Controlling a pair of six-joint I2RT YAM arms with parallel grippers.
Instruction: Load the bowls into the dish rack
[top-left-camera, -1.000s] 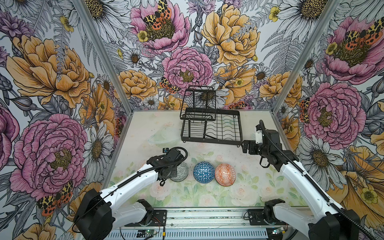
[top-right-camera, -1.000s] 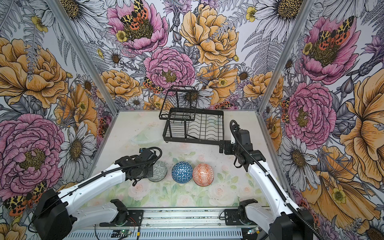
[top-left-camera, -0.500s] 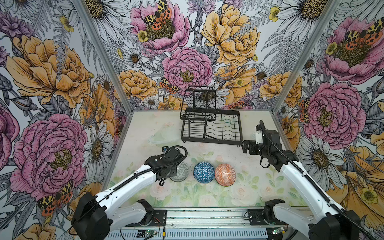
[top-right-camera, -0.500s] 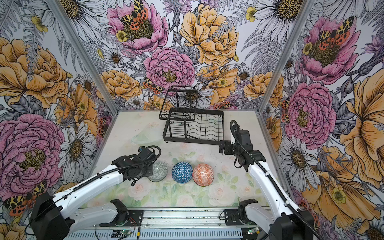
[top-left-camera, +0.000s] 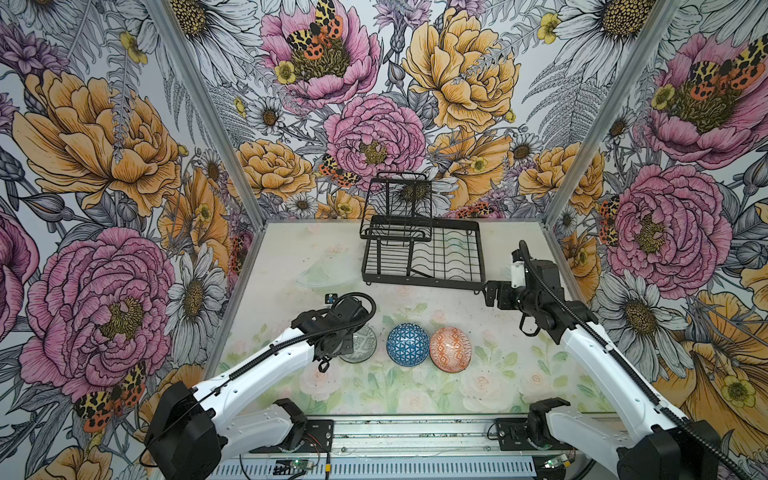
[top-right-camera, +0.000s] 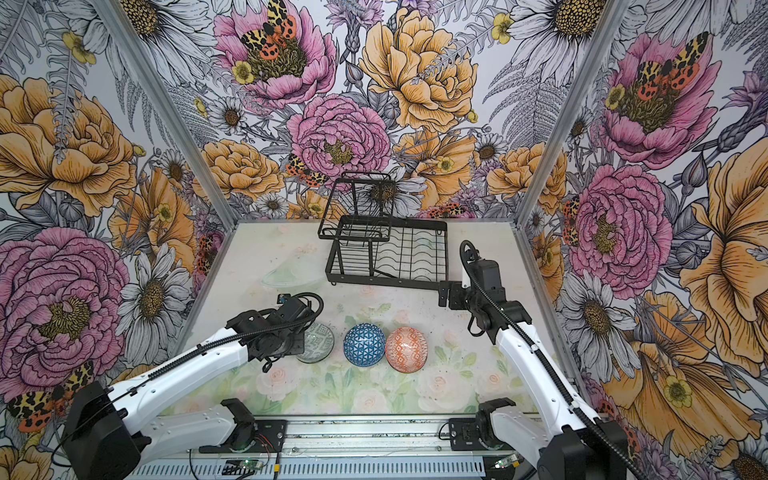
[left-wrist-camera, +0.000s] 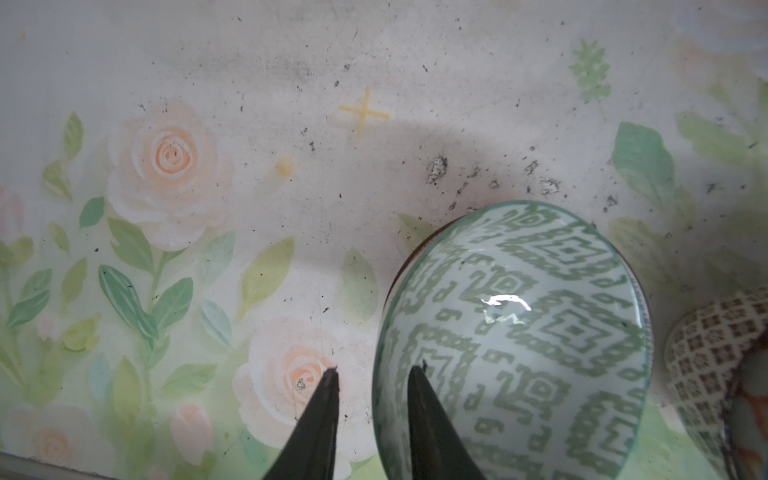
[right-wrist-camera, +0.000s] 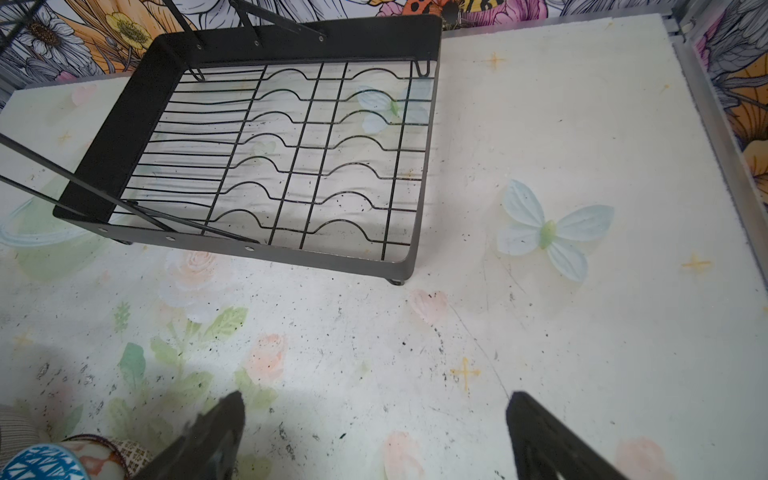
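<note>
My left fingers (left-wrist-camera: 322, 415) stand a little apart, straddling the rim of the grey-green bowl (left-wrist-camera: 511, 332). One tip is inside and one is outside over the counter (left-wrist-camera: 291, 62), with a sliver of daylight on the outer side, so I would not call it a pinch. The bowl sits upright at the left end of a row of three near the counter's front, beside the blue bowl (top-left-camera: 408, 345) and the orange bowl (top-left-camera: 450, 349). All three are well apart from the empty dish rack (top-left-camera: 424, 257) at the back.

My worry is that a thin glazed rim gripped at one spot can swing or slide out on the lift. A sideways nudge would also knock it into the blue bowl.

My right fingers (right-wrist-camera: 216, 440) are spread wide over bare counter near the rack's front corner, holding nothing.

In both top views my left arm (top-left-camera: 266, 361) covers the grip itself. A tiled-pattern bowl (left-wrist-camera: 715, 361) is cut off at the left wrist view's edge, and I cannot tell whether it nests under the blue one.
</note>
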